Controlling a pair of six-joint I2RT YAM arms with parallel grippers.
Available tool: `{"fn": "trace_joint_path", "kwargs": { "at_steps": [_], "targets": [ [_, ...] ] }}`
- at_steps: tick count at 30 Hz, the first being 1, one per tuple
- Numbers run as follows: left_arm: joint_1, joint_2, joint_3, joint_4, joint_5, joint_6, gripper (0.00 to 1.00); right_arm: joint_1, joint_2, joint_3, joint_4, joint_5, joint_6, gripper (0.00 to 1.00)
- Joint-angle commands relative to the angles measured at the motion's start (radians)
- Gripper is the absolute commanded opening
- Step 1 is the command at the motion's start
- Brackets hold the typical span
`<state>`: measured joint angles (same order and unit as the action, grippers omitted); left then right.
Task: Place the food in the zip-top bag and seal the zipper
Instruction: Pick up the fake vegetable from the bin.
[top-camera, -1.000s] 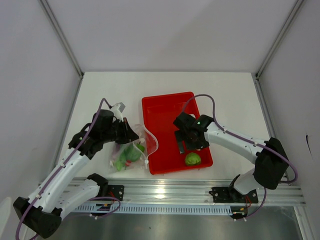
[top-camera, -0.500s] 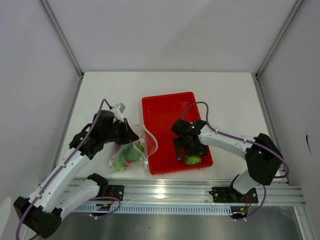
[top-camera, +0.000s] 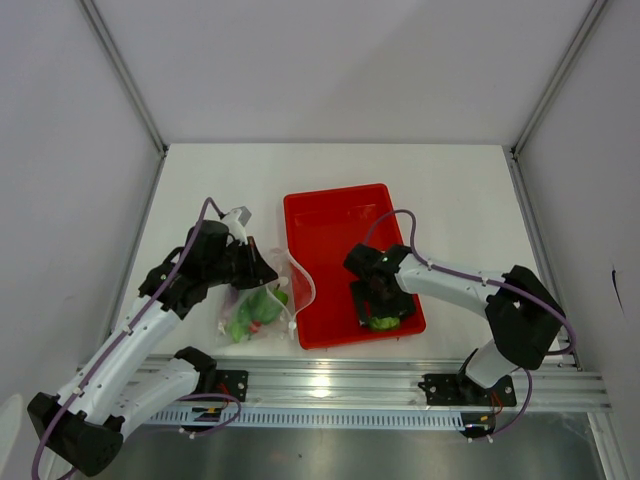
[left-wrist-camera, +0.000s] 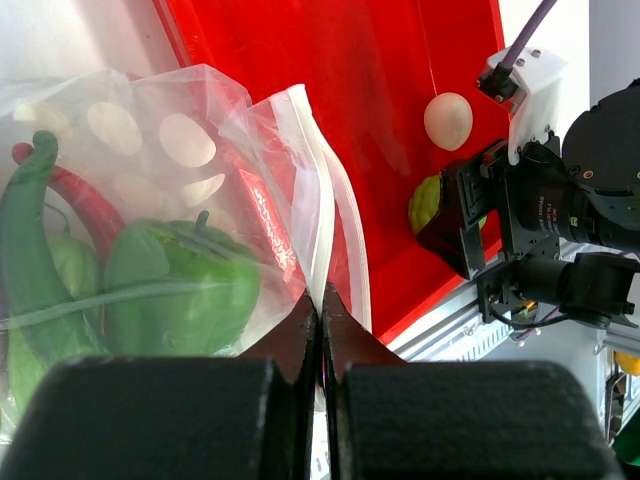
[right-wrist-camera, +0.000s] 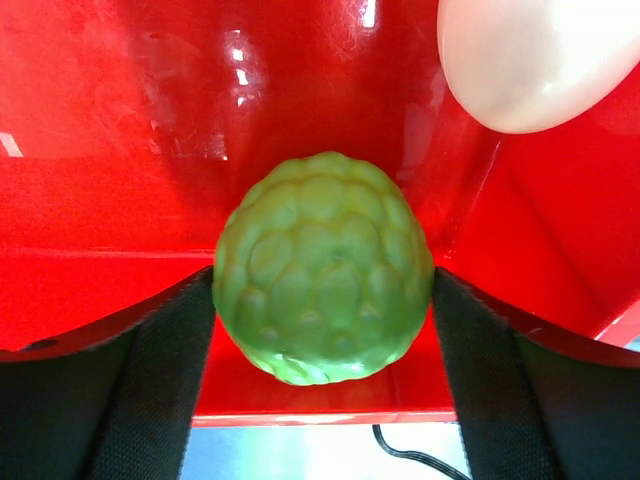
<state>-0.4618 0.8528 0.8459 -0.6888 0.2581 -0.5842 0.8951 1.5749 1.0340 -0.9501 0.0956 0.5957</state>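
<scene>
While the left gripper (left-wrist-camera: 320, 322) pinched the mouth of the zip-top bag (left-wrist-camera: 190, 150) beside the red tray (right-wrist-camera: 120, 120), the right gripper (right-wrist-camera: 322, 310) straddled the round green piece (right-wrist-camera: 322, 280) in the tray's near corner, pads (right-wrist-camera: 150, 400) touching both flanks. Bag mouth lay to its left

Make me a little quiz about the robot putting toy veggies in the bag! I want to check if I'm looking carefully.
1. True or false: the white egg is already inside the zip-top bag.
2. Which one has its fingers on both sides of the bumpy green ball? A) left gripper B) right gripper
3. Fill in: that ball sits in the red ____.

Key: 1 false, it lies in the red tray. 2 B. 3 tray.
</scene>
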Motion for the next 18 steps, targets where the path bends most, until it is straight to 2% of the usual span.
{"fn": "trace_joint_path", "kwargs": {
  "at_steps": [1,5,7,12,14,18],
  "targets": [
    [-0.001,0.003,0.001,0.032,0.004,0.009,0.01,0.001,0.004,-0.002,0.01,0.003,0.013,0.84],
    [-0.001,0.003,-0.004,0.034,0.004,0.009,0.01,-0.001,0.004,0.02,0.004,0.012,0.001,0.72],
    [0.0,0.003,-0.002,0.032,0.004,0.009,0.0,-0.015,-0.003,0.049,-0.009,0.027,-0.01,0.6],
    [0.0,0.0,0.002,0.028,0.004,0.009,0.01,-0.085,-0.056,0.142,-0.021,0.027,-0.04,0.55],
    [-0.001,0.0,0.002,0.026,0.003,0.009,0.01,-0.137,-0.114,0.208,0.016,-0.038,-0.057,0.51],
    [0.0,-0.001,0.001,0.028,0.003,0.007,0.01,-0.157,-0.173,0.242,0.135,-0.201,-0.076,0.48]
  ]
}}
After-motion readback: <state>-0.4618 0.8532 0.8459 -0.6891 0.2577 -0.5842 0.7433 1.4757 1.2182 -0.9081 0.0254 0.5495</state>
